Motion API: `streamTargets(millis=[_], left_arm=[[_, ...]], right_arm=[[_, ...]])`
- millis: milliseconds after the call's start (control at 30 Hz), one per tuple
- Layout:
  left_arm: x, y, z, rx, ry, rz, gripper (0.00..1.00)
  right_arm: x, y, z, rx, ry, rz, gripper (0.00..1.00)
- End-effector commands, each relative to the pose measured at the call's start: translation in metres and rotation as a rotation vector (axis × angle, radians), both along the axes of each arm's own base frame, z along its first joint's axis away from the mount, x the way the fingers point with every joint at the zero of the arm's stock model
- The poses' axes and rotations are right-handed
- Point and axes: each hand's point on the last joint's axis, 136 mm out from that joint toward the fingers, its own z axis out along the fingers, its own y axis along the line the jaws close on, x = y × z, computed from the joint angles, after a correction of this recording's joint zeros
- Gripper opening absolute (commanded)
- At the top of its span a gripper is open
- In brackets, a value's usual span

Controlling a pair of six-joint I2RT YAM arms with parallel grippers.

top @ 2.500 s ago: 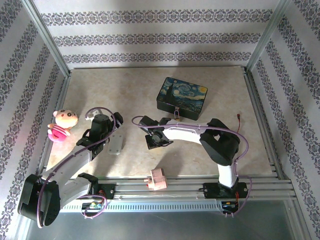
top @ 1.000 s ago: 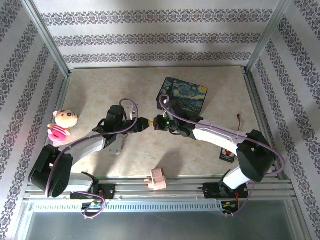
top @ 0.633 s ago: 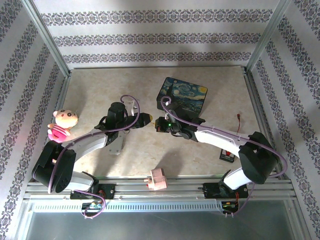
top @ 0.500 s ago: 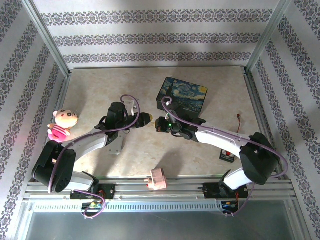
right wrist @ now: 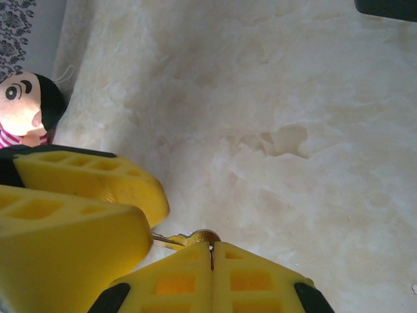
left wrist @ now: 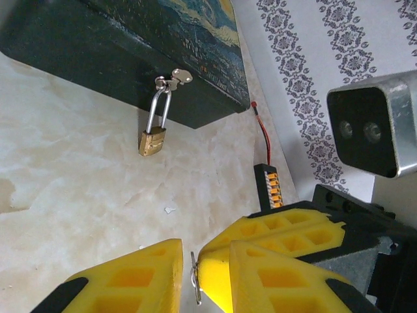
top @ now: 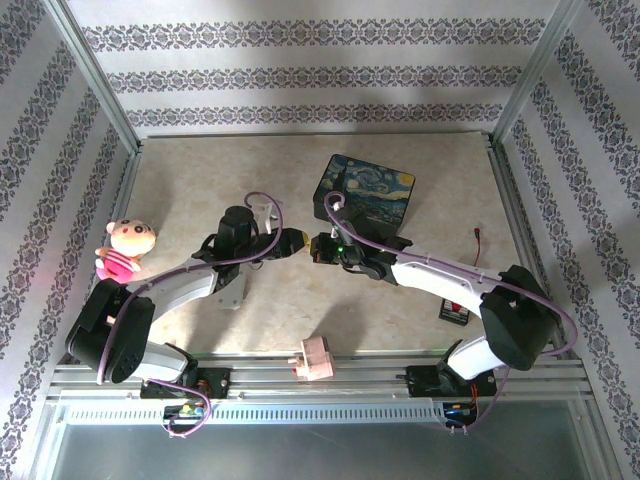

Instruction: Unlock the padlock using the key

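From above, the left pincer (top: 290,240) and right pincer (top: 318,247) meet over the desk (top: 200,180), with the tin (top: 367,192) at one o'clock. Left wrist: the left pincer is narrowly parted, and the padlock (left wrist: 151,142) hangs upright at eleven o'clock. Right wrist: the right pincer clamps the key (right wrist: 199,237), shaft toward nine.

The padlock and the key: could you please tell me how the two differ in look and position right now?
Look: the padlock is a blocky brass body with a silver shackle; the key is a thin greyish sliver.
Place: the padlock hangs from the latch of the tin, while the key is pinched in the shut right gripper.
Size: the padlock is bulkier than the key.
Both are small and metal.
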Motion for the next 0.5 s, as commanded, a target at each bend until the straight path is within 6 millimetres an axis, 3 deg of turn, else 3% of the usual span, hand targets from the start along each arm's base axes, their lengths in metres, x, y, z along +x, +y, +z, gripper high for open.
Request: streamTargets(millis=[0, 300, 467], left_arm=[[-0.0072, -0.0059, 0.0010, -0.013, -0.009, -0.032, 0.23], [-0.0074, -0.0053, 0.0002, -0.004, -0.012, -0.029, 0.13], [-0.0048, -0.0045, 0.0023, 0.005, -0.022, -0.022, 0.00]], right_arm=[[0.0049, -0.0046, 0.0086, 0.020, -0.027, -0.035, 0.00], [0.0049, -0.0051, 0.0085, 0.022, -0.028, -0.039, 0.00], [0.0040, -0.0040, 0.0103, 0.024, -0.033, -0.029, 0.00]])
